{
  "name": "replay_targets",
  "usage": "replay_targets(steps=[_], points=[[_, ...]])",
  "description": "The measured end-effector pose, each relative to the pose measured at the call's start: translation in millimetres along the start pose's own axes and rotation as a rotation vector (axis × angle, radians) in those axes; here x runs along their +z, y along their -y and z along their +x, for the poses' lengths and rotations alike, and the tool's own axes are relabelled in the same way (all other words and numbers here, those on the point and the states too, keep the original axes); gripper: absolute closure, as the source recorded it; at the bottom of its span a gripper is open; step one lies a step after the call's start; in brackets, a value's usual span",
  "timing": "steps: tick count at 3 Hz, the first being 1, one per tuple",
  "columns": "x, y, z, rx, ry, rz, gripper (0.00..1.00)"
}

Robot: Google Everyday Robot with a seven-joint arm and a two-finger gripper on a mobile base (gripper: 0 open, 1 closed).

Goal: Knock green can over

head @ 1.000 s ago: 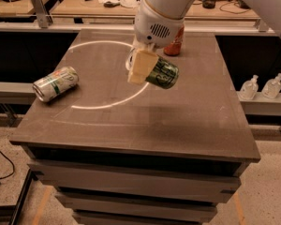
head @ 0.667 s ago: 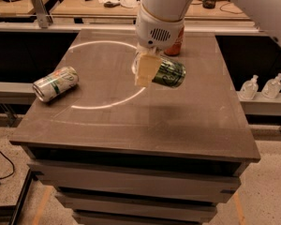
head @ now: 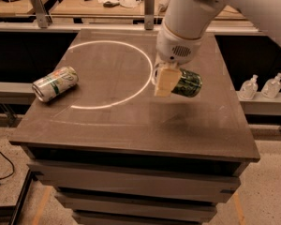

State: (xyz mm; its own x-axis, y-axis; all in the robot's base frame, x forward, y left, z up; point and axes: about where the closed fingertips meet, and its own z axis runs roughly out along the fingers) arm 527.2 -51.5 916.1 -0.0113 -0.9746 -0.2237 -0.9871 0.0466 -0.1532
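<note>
the green can is still sideways in the gripper [head: 166,81], above the table; jaws' state unclear. best withdraw gently, leaving it flat.

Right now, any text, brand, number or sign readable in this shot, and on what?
No text can be read.
Dark green soda can, sideways in the claw over the right half of the dark table: pale lettering, too blurred.
Pale silver-white can with green and orange marks, on its side at left: marks blurred.
Two small clear bottles beyond the right edge: too small.
</note>
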Motion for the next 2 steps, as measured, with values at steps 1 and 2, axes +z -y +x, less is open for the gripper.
replay_targets(steps=[1,2], points=[[19.2,-5.5,21.3,0.032,0.018,-0.029,0.12],[20.2,-6.4,22.0,0.033,0.019,-0.03,0.0]])
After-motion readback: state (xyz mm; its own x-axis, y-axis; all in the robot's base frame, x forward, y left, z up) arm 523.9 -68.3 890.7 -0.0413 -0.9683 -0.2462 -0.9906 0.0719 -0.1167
